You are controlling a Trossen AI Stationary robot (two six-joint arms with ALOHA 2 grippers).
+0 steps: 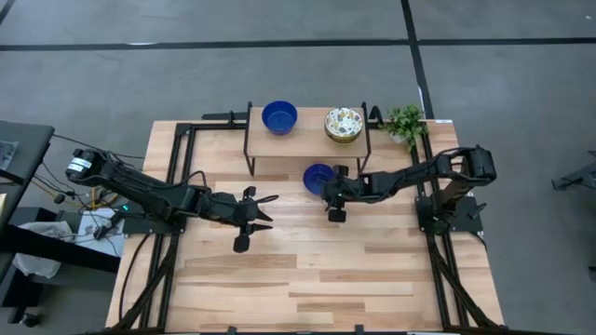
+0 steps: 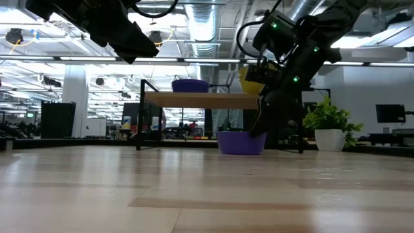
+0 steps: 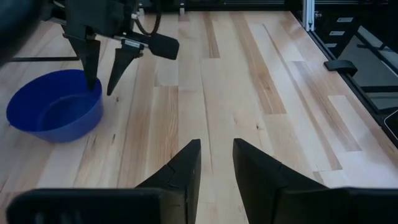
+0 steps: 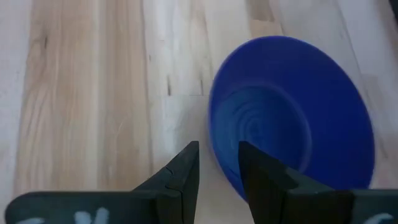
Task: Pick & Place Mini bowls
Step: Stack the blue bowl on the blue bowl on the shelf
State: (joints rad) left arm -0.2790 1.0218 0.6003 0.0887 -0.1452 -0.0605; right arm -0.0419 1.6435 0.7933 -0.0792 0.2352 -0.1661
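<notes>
You are looking at a pale wooden surface (image 1: 307, 279) with a small raised shelf (image 1: 307, 144) at its far edge. Two bowls stand on the shelf: a glossy cobalt blue bowl (image 1: 279, 116) toward its left end, and a cream bowl (image 1: 344, 124) with a multicoloured speckled pattern toward its right end. It may be more than one bowl stacked; you cannot tell. A third bowl (image 1: 317, 177), also solid glossy blue, round and shallow with faint rings inside, sits upright on the surface just in front of the shelf.

Your right gripper (image 1: 333, 197) hangs just beside this third bowl, on its right side. Its fingers (image 4: 186, 171) stand a little apart, one on each side of the bowl's rim; whether they are pressing it cannot be told.

Your left gripper (image 1: 264, 213) hovers farther from the shelf, well left of the third bowl, its fingers (image 3: 180, 171) slightly parted and holding nothing.

A green potted plant (image 1: 405, 123) stands just right of the shelf.
</notes>
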